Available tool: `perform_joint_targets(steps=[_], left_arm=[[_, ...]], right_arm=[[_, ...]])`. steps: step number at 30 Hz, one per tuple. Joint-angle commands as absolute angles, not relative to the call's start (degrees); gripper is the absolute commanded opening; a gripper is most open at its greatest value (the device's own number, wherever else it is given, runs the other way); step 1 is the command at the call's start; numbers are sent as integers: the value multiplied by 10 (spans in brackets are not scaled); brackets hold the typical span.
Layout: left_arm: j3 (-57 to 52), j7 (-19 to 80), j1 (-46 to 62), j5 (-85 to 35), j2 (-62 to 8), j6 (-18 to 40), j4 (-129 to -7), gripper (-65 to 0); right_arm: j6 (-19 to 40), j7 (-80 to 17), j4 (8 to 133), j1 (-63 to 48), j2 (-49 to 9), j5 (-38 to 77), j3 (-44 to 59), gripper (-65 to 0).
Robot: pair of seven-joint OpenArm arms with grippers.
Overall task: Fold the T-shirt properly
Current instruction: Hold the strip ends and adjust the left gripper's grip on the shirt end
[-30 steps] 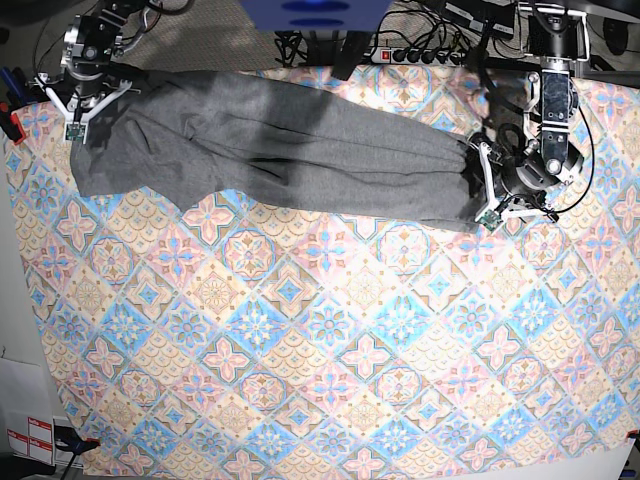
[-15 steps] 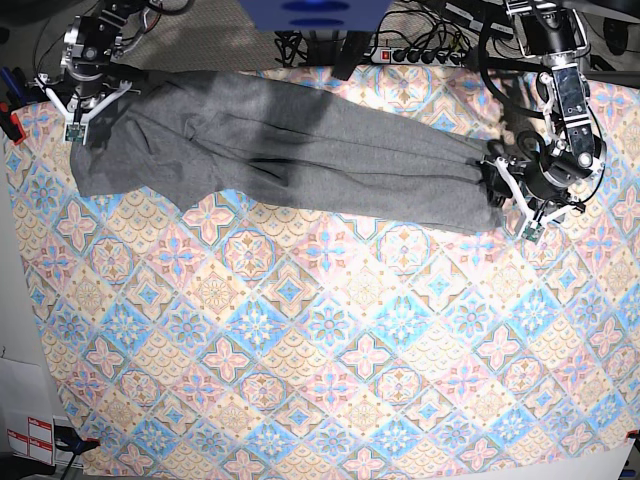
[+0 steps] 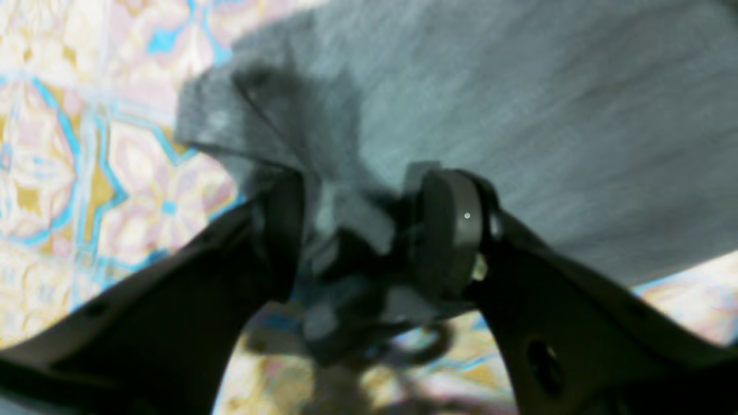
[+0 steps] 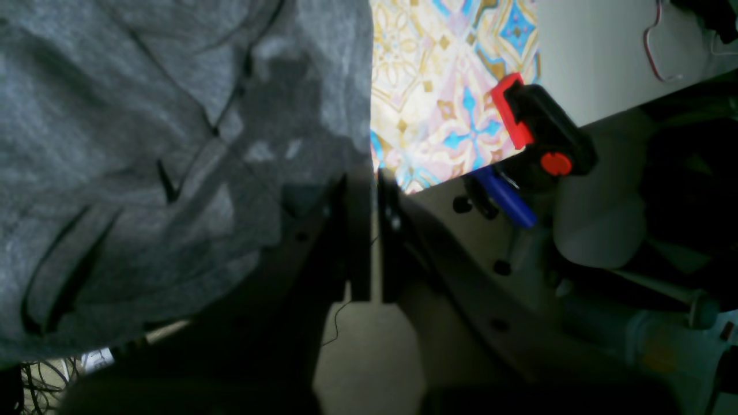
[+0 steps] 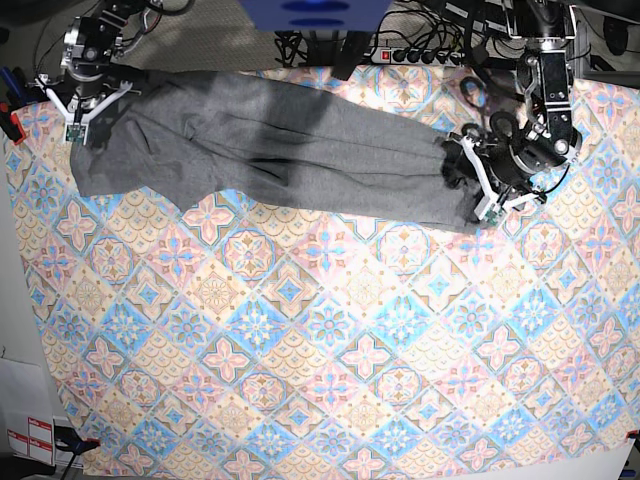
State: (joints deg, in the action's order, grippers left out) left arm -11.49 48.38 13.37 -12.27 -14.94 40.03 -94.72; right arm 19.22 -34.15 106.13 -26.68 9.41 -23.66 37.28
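Your left gripper has its two fingers apart with a bunched fold of the T-shirt gathered between them, but it is not yet clamped on the grey cloth at that end. Your right gripper has its jaws pressed nearly together at the shirt's opposite end; the grey fabric lies right against them, but you cannot tell whether any cloth is pinched. Between the two grippers the shirt lies stretched in a long band on the patterned tablecloth.

base: overhead, far | wrists: close, oblique | shared: T-shirt
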Motion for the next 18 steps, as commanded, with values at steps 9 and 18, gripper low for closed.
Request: perform_joint_targets(steps=[9, 18], left_arm=[[-152, 472, 110, -275, -153, 400, -973, -317], [-217, 579, 75, -266, -157, 400, -866, -317]], right_arm=[[186, -333, 1070, -268, 90, -237, 360, -627], [186, -333, 1069, -268, 90, -238, 359, -627]])
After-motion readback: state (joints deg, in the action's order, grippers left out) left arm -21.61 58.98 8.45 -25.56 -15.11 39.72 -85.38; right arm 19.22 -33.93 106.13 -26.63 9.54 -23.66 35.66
